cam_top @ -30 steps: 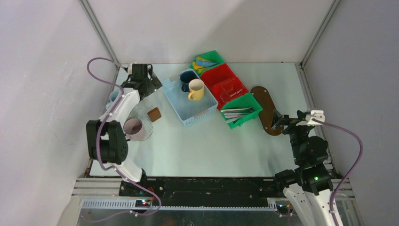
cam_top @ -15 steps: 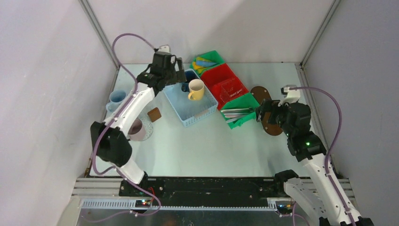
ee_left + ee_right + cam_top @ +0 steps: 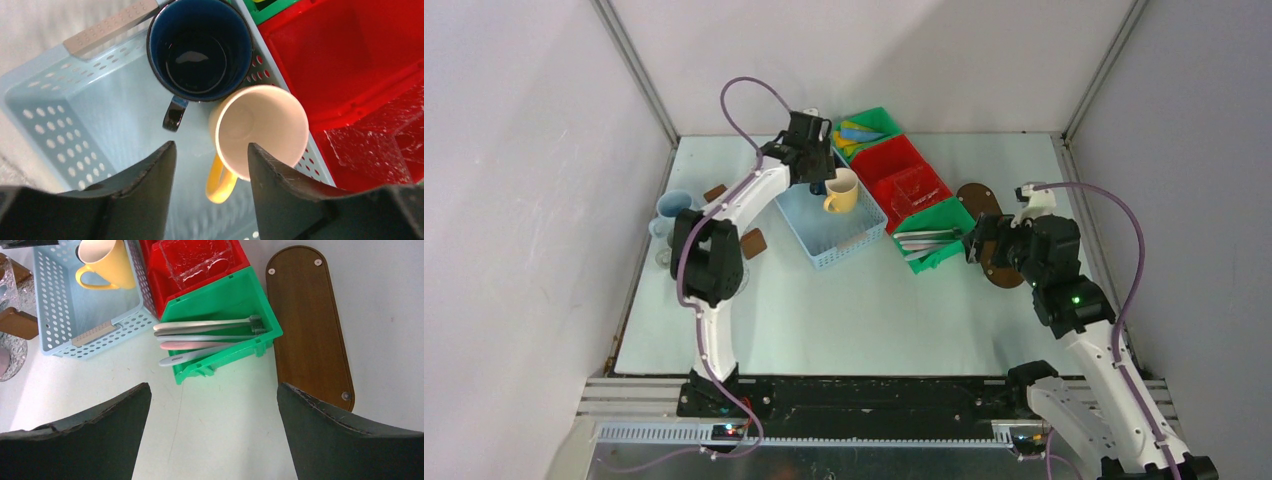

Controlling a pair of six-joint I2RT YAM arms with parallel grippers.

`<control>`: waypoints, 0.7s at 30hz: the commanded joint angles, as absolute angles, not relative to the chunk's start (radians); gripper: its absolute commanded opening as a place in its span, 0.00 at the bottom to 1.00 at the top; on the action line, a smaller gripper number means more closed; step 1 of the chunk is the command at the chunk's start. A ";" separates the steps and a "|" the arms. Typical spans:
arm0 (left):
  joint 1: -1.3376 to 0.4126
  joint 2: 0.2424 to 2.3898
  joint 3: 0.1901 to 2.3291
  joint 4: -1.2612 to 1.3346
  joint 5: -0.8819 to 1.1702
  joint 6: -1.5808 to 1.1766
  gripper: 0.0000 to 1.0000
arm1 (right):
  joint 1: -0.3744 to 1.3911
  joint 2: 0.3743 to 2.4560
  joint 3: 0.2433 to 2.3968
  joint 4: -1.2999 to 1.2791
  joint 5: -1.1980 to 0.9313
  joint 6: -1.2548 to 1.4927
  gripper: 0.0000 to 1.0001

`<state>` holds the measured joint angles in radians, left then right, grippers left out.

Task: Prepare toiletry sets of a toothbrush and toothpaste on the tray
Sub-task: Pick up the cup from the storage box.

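Ok, status: left gripper [image 3: 211,150] hangs over the light blue basket [image 3: 45,120], jaws partway apart with nothing between them (fingers sit above the mugs, no contact visible). Under it:
- dark blue mug [image 3: 200,50], upright at the basket's far end
- cream mug [image 3: 262,130], upright, yellow handle, hard up against the blue one along the basket's right wall. Touching or not, can't tell.

The right gripper [image 3: 212,387] has its jaws wide and holds nothing. It sits over the table [image 3: 225,440], on the right side of the green bin [image 3: 235,305]. Several toothbrushes [image 3: 205,335] lie lengthwise in that bin, bristle heads toward the tray side.

The tray [image 3: 307,325] lies flat on the table just right of the green bin, and the bin's corner looks to reach its edge. Its long axis runs away from the wrist camera. In the top view the right gripper covers part of it.

Other items:
- The red bin [image 3: 907,180] sits between that green bin and a second green bin [image 3: 861,128] at the far end, which holds yellow and blue tubes [image 3: 856,130].
- A pale blue mug [image 3: 671,207] stands near the table's left edge, well apart from the tray.
- A brown square [image 3: 752,243] lies just left of the basket.
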<state>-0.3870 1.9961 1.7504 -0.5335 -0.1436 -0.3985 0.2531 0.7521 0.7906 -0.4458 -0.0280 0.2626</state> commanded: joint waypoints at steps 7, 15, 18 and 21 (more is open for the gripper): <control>-0.395 2.131 1.895 -0.508 -0.109 -0.460 0.41 | 0.250 0.768 0.833 -0.451 -0.054 0.278 0.99; -0.396 2.152 1.848 -0.508 -0.099 -0.469 0.20 | 0.249 0.785 0.834 -0.437 -0.076 0.287 0.99; -0.398 2.125 1.826 -0.508 -0.082 -0.464 0.04 | 0.250 0.793 0.834 -0.426 -0.100 0.290 0.99; -0.402 2.054 1.769 -0.482 -0.077 -0.458 0.00 | 0.252 0.811 0.842 -0.430 -0.120 0.283 0.99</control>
